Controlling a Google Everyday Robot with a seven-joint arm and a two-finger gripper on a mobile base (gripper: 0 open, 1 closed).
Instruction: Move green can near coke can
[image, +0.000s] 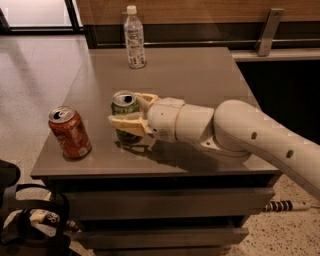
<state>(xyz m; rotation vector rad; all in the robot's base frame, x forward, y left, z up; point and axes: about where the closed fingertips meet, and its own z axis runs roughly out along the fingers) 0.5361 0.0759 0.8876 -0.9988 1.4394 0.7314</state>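
The green can (123, 106) stands upright on the grey table (190, 75), left of centre near the front. My gripper (129, 113) reaches in from the right and its two tan fingers (127, 124) are open around the can's body. The coke can (69, 132) stands upright at the table's front left corner, roughly one can's width to the left of the green can.
A clear plastic water bottle (134, 38) stands at the back of the table. My white arm (260, 140) crosses the table's right front. Dark equipment (30, 225) sits on the floor at the lower left. A wooden wall runs behind the table.
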